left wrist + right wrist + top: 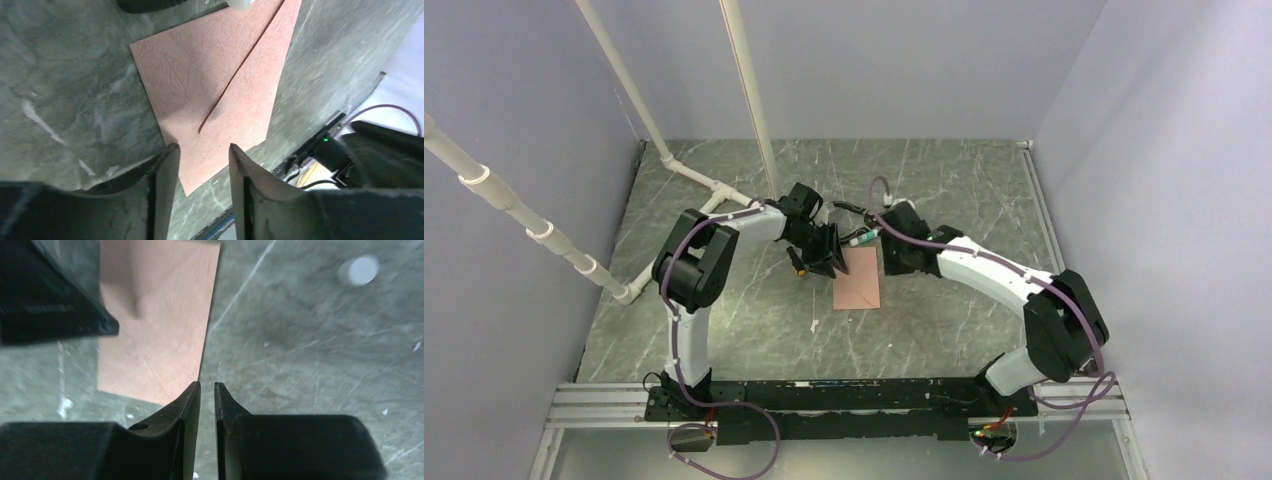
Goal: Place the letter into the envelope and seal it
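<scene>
The pinkish-brown envelope (pixel 857 280) lies flat on the green marble table between both grippers. In the left wrist view the envelope (pixel 200 65) has its flap folded onto the body, with a dark seam running diagonally across it. The letter does not show in any view. My left gripper (pixel 828 262) hovers over the envelope's far left corner, and its jaws (pixel 202 150) are open and empty. My right gripper (pixel 881 250) is at the envelope's far right edge. In its wrist view the gripper (pixel 207 386) is shut on nothing, just beside the envelope's edge (pixel 155 325).
White plastic pipes (pixel 674 165) cross the back left of the table. Grey walls enclose the table on three sides. A metal rail (pixel 824 400) with the arm bases runs along the near edge. A small white spot (pixel 358 270) lies on the table right of the envelope.
</scene>
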